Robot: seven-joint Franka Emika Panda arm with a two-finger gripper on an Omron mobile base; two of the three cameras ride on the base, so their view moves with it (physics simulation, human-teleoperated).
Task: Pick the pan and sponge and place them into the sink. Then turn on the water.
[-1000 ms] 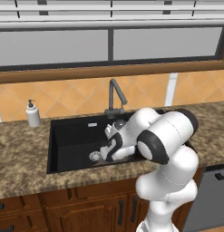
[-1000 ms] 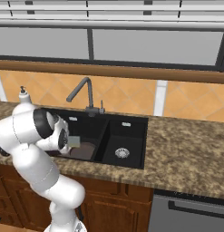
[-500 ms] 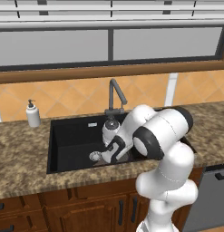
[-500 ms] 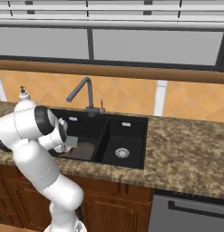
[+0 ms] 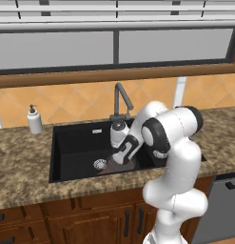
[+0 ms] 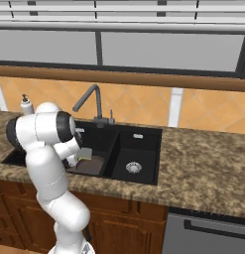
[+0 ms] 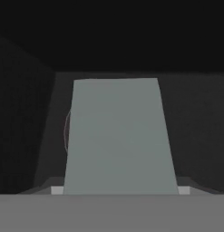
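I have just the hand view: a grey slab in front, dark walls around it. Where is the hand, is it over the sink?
Observer: Yes. The gripper is down inside the large basin of the sink, and the slab is the sponge that it holds.
Operator: Is the pan in the sink too?
Observer: It is. The pan lies on the floor of that basin, right under the sponge.
Operator: Does water run?
Observer: No stream comes from the faucet.
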